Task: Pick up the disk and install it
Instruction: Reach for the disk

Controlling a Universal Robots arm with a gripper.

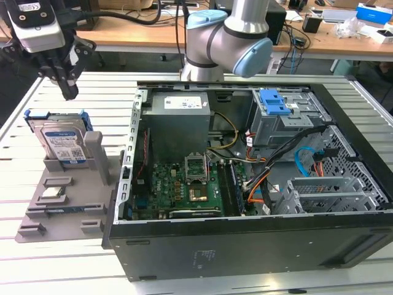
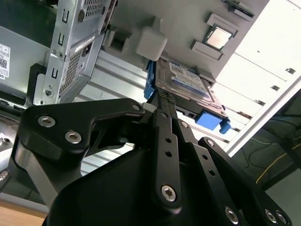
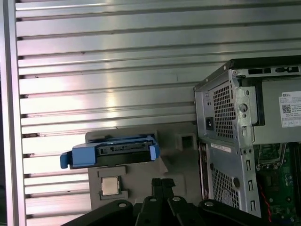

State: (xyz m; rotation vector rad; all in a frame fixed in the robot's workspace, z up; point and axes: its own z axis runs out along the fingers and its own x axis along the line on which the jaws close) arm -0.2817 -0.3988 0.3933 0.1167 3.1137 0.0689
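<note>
The disk [image 1: 61,142], silver with a white-and-blue label and a blue rail, stands upright in the grey holder [image 1: 92,196], below the pincer [image 1: 70,93] and not touching it. The pincer is clenched on nothing. A square chip [image 1: 54,192] lies in the same holder.

"What lies under everything?"
"A table [image 1: 362,117] of pale metal slats, with glare on them."
"And behind it?"
"A wooden desk [image 1: 132,34] strewn with cables [image 1: 293,34] and boxes [image 1: 373,12]; the floor [image 2: 277,141] off the table's edge is dark."
</note>
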